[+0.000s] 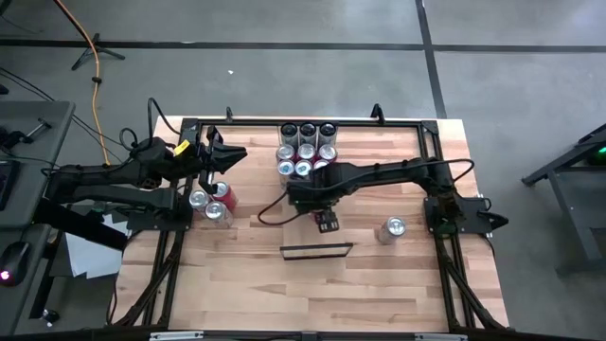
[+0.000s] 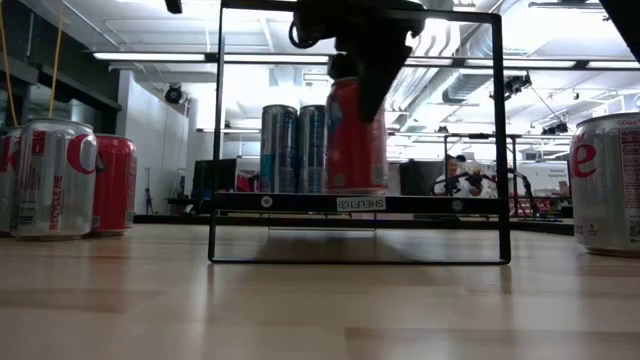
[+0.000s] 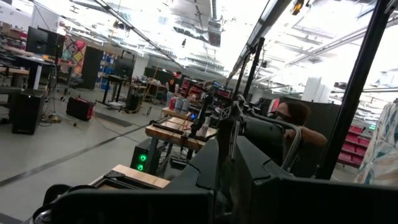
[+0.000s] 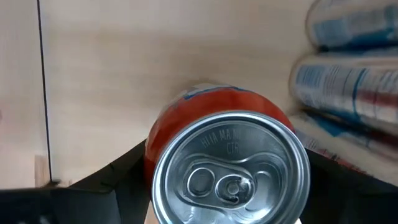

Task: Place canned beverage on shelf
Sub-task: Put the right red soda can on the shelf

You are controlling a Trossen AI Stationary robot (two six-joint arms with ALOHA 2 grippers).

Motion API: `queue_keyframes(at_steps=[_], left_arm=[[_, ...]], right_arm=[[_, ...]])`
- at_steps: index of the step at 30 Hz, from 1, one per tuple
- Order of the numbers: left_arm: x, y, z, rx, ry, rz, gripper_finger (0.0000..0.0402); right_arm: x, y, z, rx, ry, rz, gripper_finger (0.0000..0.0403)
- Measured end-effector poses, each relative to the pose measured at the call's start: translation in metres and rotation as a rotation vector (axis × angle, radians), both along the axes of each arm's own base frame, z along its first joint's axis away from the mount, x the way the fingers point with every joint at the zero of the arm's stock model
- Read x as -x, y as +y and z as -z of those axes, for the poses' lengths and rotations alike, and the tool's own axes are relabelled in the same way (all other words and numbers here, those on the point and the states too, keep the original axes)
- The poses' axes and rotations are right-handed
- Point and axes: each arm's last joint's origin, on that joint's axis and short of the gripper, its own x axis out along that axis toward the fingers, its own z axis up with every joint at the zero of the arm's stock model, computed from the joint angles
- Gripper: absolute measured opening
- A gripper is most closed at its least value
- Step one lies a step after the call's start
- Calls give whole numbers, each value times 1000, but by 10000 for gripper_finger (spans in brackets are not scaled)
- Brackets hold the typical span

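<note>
**Red can held upright over the shelf, release not yet done**

Nearest in the low view, the bare desk [image 2: 320,310] runs up to the thin black frame of the shelf [image 2: 360,203], whose board stands a little above the desk. Beside the frame stand a silver can [image 2: 52,178] with a red one on one side and a silver can [image 2: 608,182] on the other, all on the desk.

At the shelf, the right gripper [image 1: 327,220] comes from above with its fingers [image 2: 378,75] clamped on the sides of the red can [image 2: 354,135]. The can is upright, and its bottom is at the level of the board; I cannot tell if it already rests there or hangs just over it. The right wrist view shows the can top [image 4: 229,171] between the two dark fingers.

So the step in hand is, I judge, the setting down. The next move calls for lowering until the can stands firmly, then opening the fingers and lifting straight up, so that the can is not tipped.

At the back of the shelf stands the group of tall cans [image 1: 306,149]. The left gripper [image 1: 223,154] waits with fingers together at the far left of the desk, near three more cans [image 1: 210,200].
</note>
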Motion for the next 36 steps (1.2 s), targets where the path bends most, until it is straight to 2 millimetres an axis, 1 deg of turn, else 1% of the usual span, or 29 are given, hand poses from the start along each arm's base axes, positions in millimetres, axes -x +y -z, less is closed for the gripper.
queue_keyframes(at_steps=[3, 8, 11, 22, 30, 36], left_arm=[[0, 0, 0, 0, 0, 0, 3], [0, 0, 0, 0, 0, 0, 3], [0, 0, 0, 0, 0, 0, 3], [0, 0, 0, 0, 0, 0, 3], [0, 0, 0, 0, 0, 0, 3], [0, 0, 0, 0, 0, 0, 3]], right_arm=[[-4, 0, -1, -7, -39, 21, 289], [-4, 0, -1, -9, -39, 22, 331], [-4, 0, -1, -11, -48, 22, 347], [-3, 0, -3, -11, -48, 20, 353], [0, 0, -20, -6, -38, -8, 354], [9, 0, -27, -10, 1, -38, 355]])
